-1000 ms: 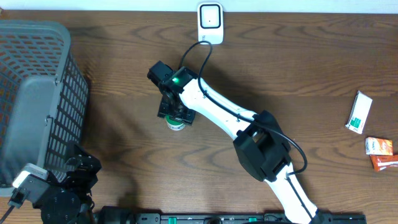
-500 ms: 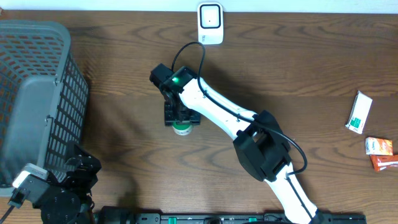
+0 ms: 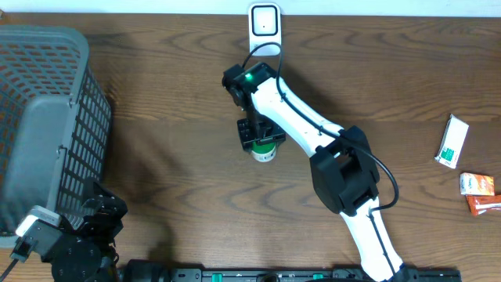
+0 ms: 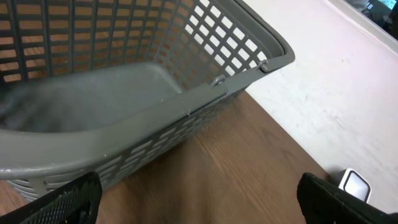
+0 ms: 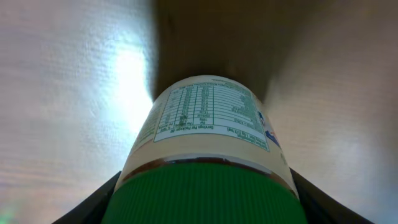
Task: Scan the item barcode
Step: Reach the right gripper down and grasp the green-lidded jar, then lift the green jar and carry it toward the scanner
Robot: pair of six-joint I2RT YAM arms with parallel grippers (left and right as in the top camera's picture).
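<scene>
The right tool (image 3: pixel 261 139) grasps the jar (image 3: pixel 264 153) by its green lid, probably to show its label to the scanner (image 3: pixel 264 21)

Dark wooden table (image 3: pixel 156 94); white wall (image 3: pixel 376 6)

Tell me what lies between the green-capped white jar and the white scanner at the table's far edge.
Overhead view: only the right arm's black gripper and wrist, white link and black cable cross between green-capped jar and white scanner; no other item.
</scene>
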